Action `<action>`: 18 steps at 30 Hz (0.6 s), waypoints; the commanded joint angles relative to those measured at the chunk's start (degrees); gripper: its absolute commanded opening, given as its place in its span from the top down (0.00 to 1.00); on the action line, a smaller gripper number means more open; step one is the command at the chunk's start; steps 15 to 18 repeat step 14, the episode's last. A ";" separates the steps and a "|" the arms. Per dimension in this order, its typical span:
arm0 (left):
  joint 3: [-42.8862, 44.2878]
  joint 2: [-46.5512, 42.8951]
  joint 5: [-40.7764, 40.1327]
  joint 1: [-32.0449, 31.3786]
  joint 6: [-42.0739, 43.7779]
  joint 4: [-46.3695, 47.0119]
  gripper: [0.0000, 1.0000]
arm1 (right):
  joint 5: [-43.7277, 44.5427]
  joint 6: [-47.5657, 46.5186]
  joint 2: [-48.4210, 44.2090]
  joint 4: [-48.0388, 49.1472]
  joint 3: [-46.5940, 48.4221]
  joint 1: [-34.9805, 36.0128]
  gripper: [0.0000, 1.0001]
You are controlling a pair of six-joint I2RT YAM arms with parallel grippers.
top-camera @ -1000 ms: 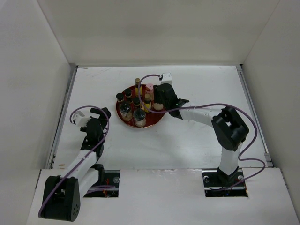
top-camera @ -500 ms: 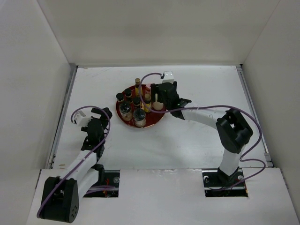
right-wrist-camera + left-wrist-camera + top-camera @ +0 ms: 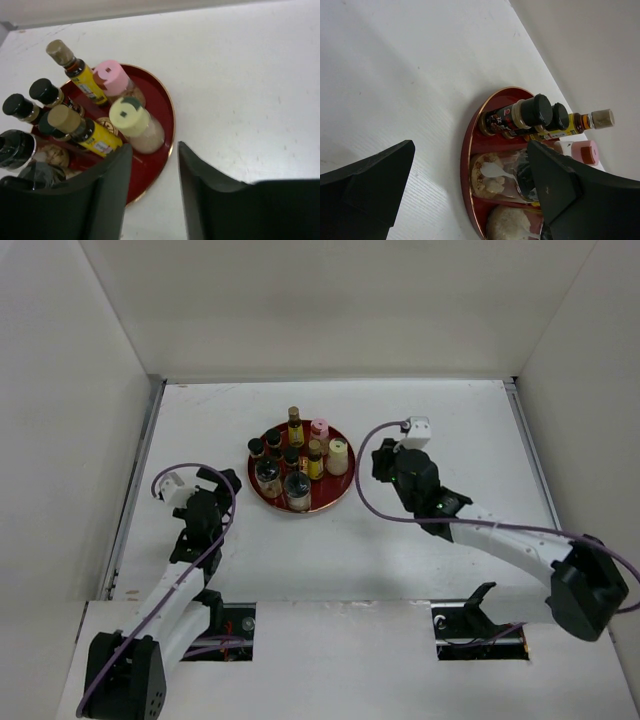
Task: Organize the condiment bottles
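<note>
All condiment bottles (image 3: 298, 462) upright on red tray (image 3: 336, 487) at mid surface (image 3: 300, 560); both empty & parted, right hand (image 3: 155, 152) near tray rim, left hand (image 3: 214, 478) near it too; prob. best keep right clear of cream-capped jar (image 3: 136, 122).

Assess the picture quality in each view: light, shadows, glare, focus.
Top external: even, flat light, faint shadows, the condiment bottles sharp but small. Left wrist: the left gripper looms dark and soft-edged, and the bottles look tipped sideways because the camera is tilted. Right wrist: bottles crisp, a thin gleam along the red tray rim, the right gripper dark and featureless.
</note>
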 commanded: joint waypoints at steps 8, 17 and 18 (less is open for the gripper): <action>5.19 0.04 1.57 -3.57 1.35 -2.24 0.00 | 3.15 8.27 -22.03 -5.42 -14.32 -4.27 0.65; 5.19 0.64 1.83 -2.44 1.70 -2.33 0.00 | 4.38 10.64 -27.23 -14.73 -11.43 -3.14 0.57; 5.19 0.64 1.83 -2.44 1.70 -2.33 0.00 | 4.38 10.64 -27.23 -14.73 -11.43 -3.14 0.57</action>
